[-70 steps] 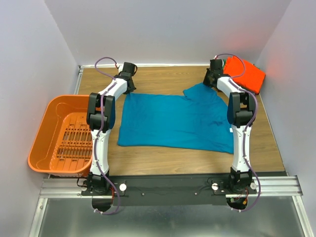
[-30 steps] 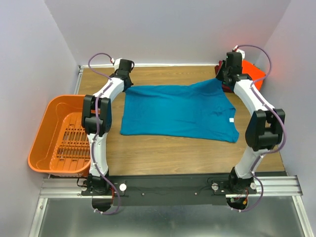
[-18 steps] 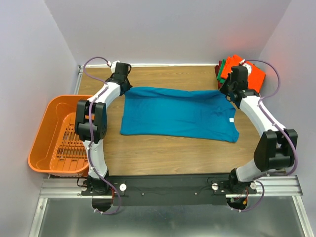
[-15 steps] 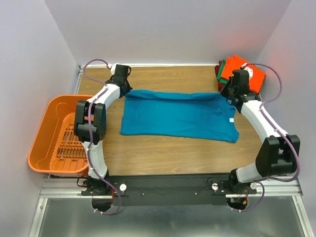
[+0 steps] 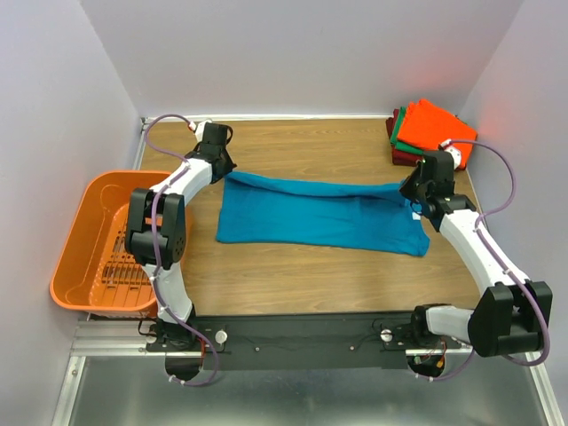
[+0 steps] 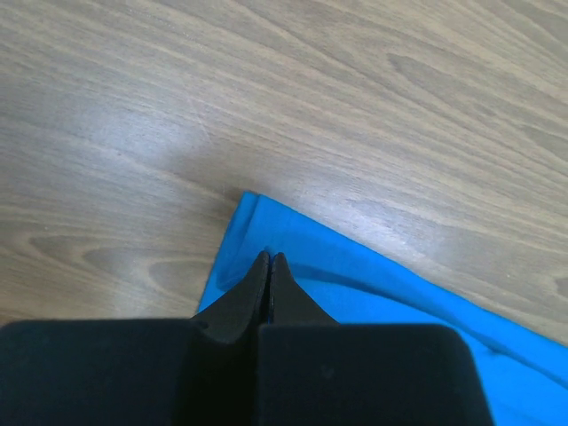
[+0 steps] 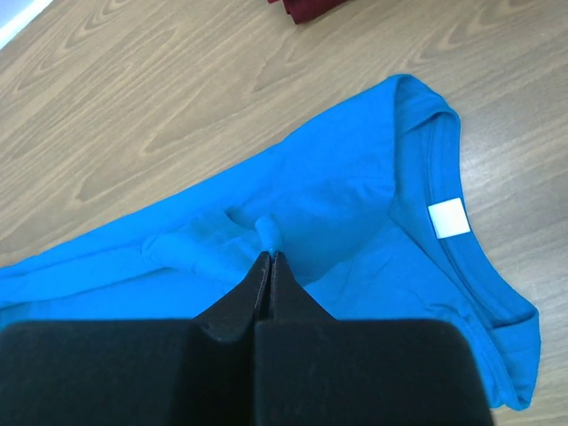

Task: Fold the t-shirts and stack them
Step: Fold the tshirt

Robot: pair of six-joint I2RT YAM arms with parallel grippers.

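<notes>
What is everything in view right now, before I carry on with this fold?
teal-blue t-shirt: one, teal-blue, spread across the middle of the table
neck label: one, white, inside the collar at the shirt's right end
folded t-shirts: three layers showing, orange over green over dark red, far right corner
slotted basket: one, orange, left side
table: one, brown wood, under the shirts
left claw: one, black, shut on the shirt's far left corner
right claw: one, black, shut on the far edge near the collar
</notes>
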